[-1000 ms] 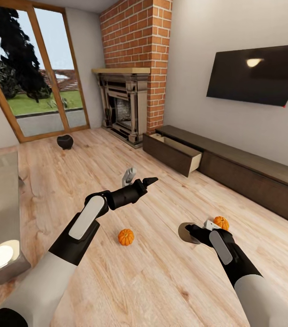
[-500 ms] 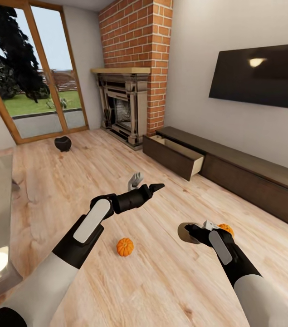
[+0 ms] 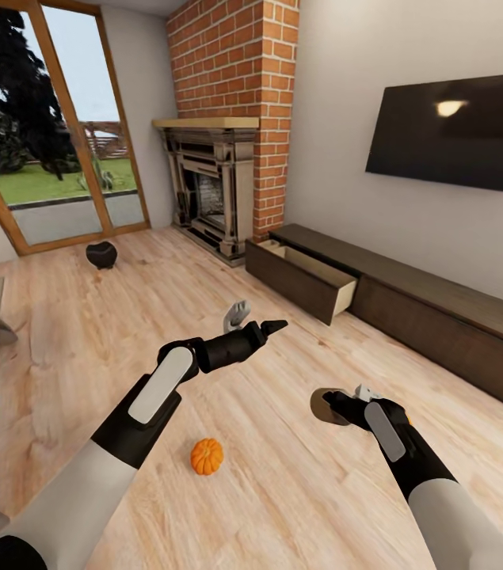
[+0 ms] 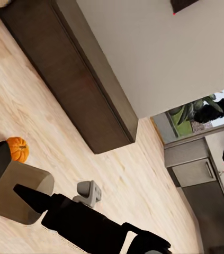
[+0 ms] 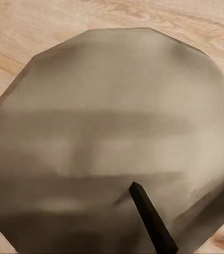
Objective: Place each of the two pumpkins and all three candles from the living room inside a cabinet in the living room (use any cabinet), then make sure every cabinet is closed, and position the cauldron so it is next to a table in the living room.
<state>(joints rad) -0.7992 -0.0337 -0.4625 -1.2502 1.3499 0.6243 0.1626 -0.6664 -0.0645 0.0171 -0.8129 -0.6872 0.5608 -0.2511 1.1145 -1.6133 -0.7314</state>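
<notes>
We stand on a pale wood floor facing the brick fireplace. Right of the fireplace runs the cabinet, its nearest drawer pulled open. The cauldron sits on the floor left of the fireplace, by the window. One pumpkin lies well in front of the fireplace. Our left gripper is spread and empty; our right gripper clasps a tan thick cylindrical candle
</notes>
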